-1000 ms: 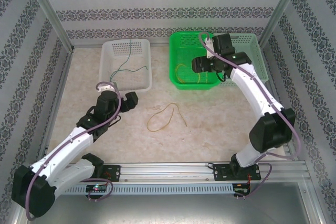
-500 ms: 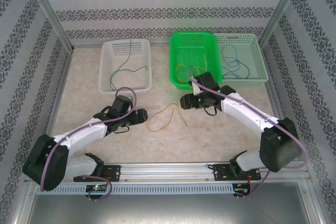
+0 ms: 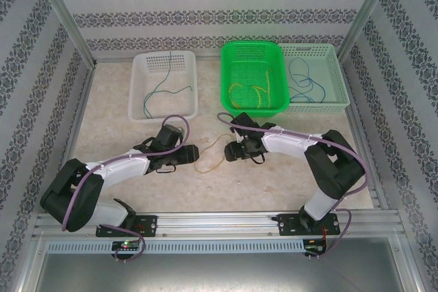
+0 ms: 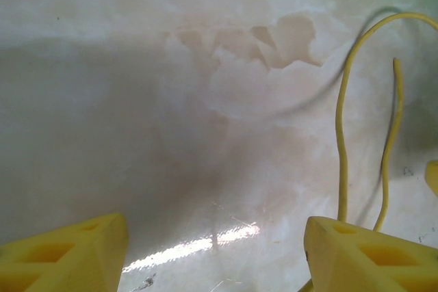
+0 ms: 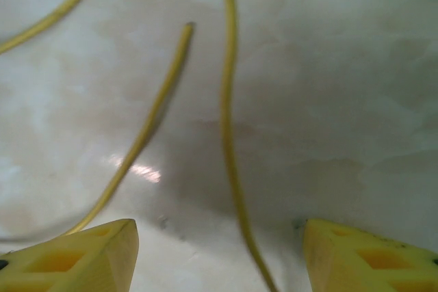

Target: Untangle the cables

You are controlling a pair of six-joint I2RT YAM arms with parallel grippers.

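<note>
Both arms have swung inward and down since a second ago, the right one leaving the baskets, and they now face each other low over the table (image 3: 116,128). Between them lies a loose yellow cable (image 3: 209,167). The left gripper (image 3: 194,151) stands released, fingers apart, with two strands running up to its right finger (nothing pinched). The right gripper (image 3: 230,152) is spread too, one strand lying ungrasped between its fingers. Behind, a green cable (image 3: 164,87) lies in the white basket (image 3: 191,94), yellow cables (image 3: 253,91) in the green basket (image 3: 250,47), a blue cable (image 3: 301,80) in the pale green basket (image 3: 342,87)
</note>
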